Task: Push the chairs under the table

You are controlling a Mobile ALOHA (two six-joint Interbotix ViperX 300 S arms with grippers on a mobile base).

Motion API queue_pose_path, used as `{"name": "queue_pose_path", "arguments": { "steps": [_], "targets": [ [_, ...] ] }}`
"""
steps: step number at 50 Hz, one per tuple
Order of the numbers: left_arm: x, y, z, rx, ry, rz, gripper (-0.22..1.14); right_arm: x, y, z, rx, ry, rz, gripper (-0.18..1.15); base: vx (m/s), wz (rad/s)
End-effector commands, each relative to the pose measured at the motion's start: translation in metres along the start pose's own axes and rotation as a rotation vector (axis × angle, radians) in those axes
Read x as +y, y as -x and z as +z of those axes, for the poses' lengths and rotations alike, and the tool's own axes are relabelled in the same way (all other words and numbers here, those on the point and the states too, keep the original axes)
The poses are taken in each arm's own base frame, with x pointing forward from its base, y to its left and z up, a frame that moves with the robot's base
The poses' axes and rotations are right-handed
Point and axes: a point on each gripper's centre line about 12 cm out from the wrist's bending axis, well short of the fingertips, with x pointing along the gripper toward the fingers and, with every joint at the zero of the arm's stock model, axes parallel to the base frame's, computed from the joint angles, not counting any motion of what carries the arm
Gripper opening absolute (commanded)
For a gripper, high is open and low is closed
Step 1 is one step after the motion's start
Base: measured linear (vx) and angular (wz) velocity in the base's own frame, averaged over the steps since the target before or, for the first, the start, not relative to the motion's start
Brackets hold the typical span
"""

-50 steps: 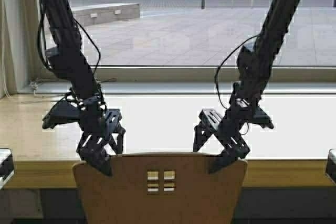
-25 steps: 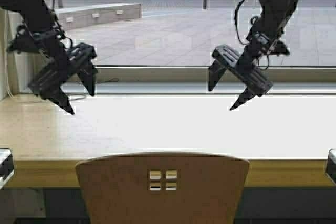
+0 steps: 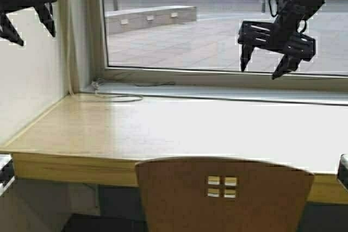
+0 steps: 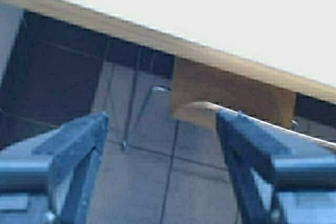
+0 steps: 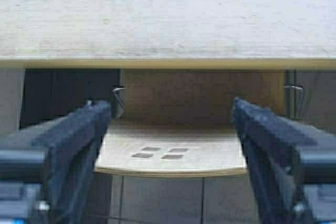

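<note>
Tan bent-plywood chair [image 3: 224,194] tucked at pale wood table [image 3: 163,129]; left gripper [image 3: 24,4] & right gripper [image 3: 274,44] spread, raised. Risk: base drive clips chair.

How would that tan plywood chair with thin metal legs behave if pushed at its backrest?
The tan plywood chair looks rigid and probably light. On its thin silver legs it would likely slide over the smooth tiled floor. A push at the top might tip it.

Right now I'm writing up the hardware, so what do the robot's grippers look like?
Both are black. The right gripper has a blocky body and two tapered fingers with pointed tips, with a black cable looping above it. The left gripper looks alike. No markings visible.
</note>
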Motion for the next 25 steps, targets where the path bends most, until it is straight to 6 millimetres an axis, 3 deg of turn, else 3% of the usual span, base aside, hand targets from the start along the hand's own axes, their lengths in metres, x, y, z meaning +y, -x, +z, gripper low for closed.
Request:
{"name": "queue_pose_path", "arguments": {
  "steps": [1, 10, 25],
  "targets": [
    [-0.003, 0.017, 0.012, -0.079, -0.035, -0.011, 0.93, 0.009, 0.022, 0.023, -0.073, 0.015, 0.029, 1.00, -0.03, 0.51],
    [-0.003, 0.018, 0.019, -0.116, -0.046, -0.006, 0.93, 0.016, 0.043, 0.024, -0.118, 0.069, 0.049, 1.00, -0.05, 0.60],
    [-0.003, 0.020, 0.027, -0.168, -0.048, 0.002, 0.93, 0.015, 0.034, 0.017, -0.087, 0.062, 0.044, 1.00, -0.11, 0.63]
  ]
}}
